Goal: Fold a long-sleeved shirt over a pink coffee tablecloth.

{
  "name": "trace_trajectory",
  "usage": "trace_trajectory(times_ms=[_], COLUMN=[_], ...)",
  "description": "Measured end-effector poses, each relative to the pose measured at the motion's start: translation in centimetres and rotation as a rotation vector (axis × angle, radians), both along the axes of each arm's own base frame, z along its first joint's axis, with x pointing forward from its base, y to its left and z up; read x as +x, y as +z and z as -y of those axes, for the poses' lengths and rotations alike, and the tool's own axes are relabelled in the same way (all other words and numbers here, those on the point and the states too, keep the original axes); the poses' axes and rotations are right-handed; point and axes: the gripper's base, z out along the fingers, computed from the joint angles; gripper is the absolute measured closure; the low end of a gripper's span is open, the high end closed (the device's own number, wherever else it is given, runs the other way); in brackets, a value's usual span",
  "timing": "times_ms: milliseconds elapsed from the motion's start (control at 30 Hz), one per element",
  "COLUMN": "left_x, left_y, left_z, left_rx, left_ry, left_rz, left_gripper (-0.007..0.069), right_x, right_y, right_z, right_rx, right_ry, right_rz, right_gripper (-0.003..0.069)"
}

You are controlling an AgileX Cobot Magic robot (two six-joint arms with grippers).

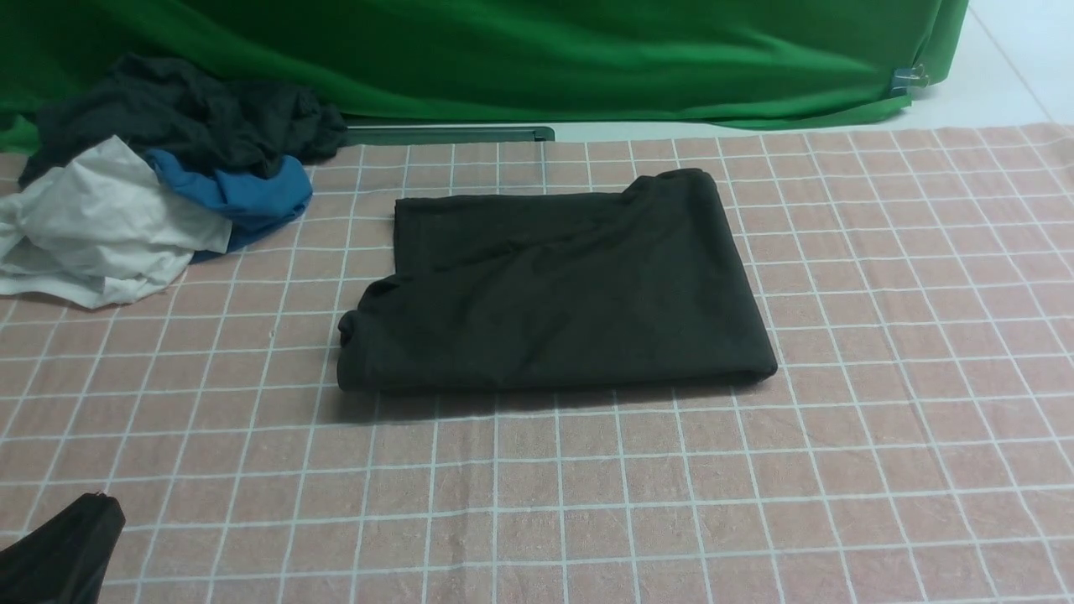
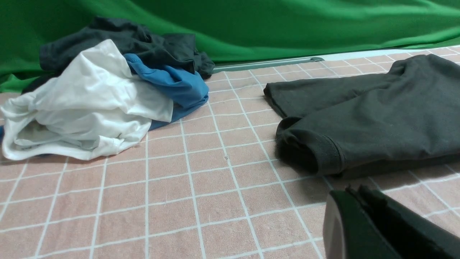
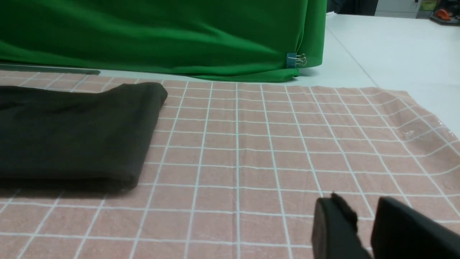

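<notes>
The black long-sleeved shirt lies folded into a thick rectangle in the middle of the pink coffee tablecloth. Its lettering and neck label are hidden. My left gripper sits low at the near left, shut and holding nothing. In the left wrist view its tip hovers just short of the shirt's rolled near corner, over the tablecloth. My right gripper is out of the front view. In the right wrist view it stands open over bare tablecloth, well to the side of the shirt.
A heap of dark grey, blue and white garments lies at the far left, also seen from the left wrist. The green backdrop cloth hangs along the back, held by a binder clip. White table shows beyond the cloth's right edge.
</notes>
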Motion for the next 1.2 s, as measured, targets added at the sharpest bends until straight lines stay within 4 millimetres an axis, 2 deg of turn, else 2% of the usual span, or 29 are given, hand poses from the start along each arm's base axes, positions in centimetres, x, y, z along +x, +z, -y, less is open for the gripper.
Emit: trace_trajectory(times_ms=[1200], left_x=[0.01], left_y=[-0.03], left_z=[-0.06], left_rx=[0.007], left_ry=[0.010], left_rz=[0.000], left_gripper=[0.0606], right_x=[0.00], right_y=[0.00], right_z=[0.00], right_rx=[0.000], right_ry=[0.000], right_rz=[0.000], right_gripper=[0.0420])
